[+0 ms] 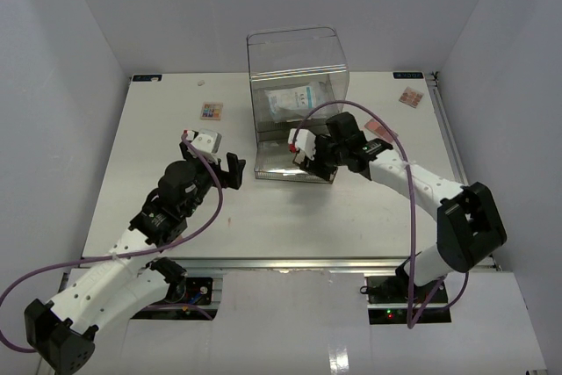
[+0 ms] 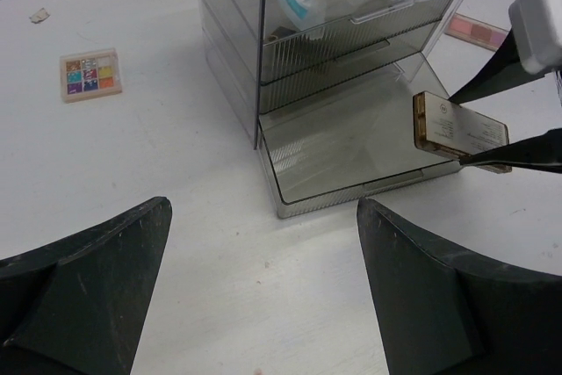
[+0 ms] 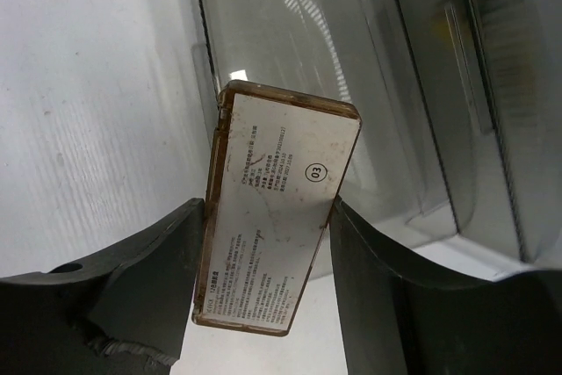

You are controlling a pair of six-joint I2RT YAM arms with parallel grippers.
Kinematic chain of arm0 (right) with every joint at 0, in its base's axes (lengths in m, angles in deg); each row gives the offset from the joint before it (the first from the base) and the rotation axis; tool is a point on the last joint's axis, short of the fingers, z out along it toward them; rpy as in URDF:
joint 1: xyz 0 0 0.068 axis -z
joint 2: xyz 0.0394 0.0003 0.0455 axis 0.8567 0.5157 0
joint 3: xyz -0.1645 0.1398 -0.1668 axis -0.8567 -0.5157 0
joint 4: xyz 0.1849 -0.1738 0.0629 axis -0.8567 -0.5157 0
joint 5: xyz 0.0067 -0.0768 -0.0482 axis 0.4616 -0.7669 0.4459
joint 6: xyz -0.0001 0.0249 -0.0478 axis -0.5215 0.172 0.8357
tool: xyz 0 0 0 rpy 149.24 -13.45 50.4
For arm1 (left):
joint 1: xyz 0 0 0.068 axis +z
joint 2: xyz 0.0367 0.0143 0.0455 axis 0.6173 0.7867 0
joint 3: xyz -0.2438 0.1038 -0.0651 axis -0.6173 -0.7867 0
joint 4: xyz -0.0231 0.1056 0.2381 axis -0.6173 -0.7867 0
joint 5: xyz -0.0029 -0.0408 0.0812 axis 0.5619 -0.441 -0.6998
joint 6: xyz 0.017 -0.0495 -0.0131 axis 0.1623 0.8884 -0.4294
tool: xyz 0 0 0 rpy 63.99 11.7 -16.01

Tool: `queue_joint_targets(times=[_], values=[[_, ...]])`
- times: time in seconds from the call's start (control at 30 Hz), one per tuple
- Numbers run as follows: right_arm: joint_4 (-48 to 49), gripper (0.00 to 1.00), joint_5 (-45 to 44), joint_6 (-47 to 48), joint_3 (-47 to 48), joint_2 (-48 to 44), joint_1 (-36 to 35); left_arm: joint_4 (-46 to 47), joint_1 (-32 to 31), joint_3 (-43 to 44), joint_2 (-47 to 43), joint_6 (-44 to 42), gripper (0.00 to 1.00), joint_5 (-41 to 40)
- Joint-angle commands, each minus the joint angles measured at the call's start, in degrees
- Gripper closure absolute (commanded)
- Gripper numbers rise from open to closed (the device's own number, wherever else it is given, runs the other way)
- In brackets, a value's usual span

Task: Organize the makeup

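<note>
Both reach inward: right pincer (image 3: 268, 212) clamps the gold compact (image 3: 290, 155), left pincer (image 2: 263, 208) gapes wide.

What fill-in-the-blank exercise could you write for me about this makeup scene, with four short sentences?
1. The right gripper holds a flat palette whose label shows the number ____.
2. Of the clear drawer box, only the ____ drawer is pulled open.
3. The left gripper is ____ and holds nothing.
4. The pale-blue sachet lies ____ the drawer box.
Missing words: 03; bottom; open; inside.
</note>
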Motion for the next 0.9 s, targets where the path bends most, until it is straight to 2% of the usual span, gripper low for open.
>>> queue_joint_targets(times=[0.0,0.13,0.23,0.33,0.37,0.4,0.43,0.63,0.77,0.87], values=[[0.26,0.86,-5.90,8.23,9.01,6.45,-2.09,0.54,0.97,-0.26,0.31,0.12,0.02,-0.29],[0.64,0.77,-8.14,10.03,12.93,10.76,-2.96,0.57,1.60,-0.31,0.49,0.11,0.02,-0.04],[1.00,0.56,-10.18,10.52,13.48,13.62,-3.19,0.63,2.07,-0.25,0.63,0.20,0.02,0.23],[1.98,0.41,-11.35,10.44,12.49,14.94,-3.24,0.63,2.28,-0.22,0.50,0.33,0.02,0.22],[2.28,0.32,-11.50,10.40,11.83,14.86,-3.28,0.63,2.37,-0.26,0.44,0.37,0.02,0.22],[2.51,0.13,-11.45,10.28,11.31,14.62,-3.28,0.63,2.48,-0.26,0.38,0.37,0.02,0.22],[2.60,0.10,-11.21,10.09,10.76,14.12,-3.22,0.69,2.56,-0.26,0.31,0.31,0.02,0.28],[2.12,0.10,-8.88,8.86,7.98,7.78,-3.20,0.63,3.01,-0.35,0.28,0.53,0.02,0.24],[0.54,0.10,-6.12,7.15,4.45,-1.10,-2.76,0.52,3.22,-0.35,0.41,0.88,0.02,0.31],[0.05,0.10,-0.93,5.41,1.07,-9.14,1.52,0.16,3.65,-0.06,1.05,2.03,0.02,0.31]])
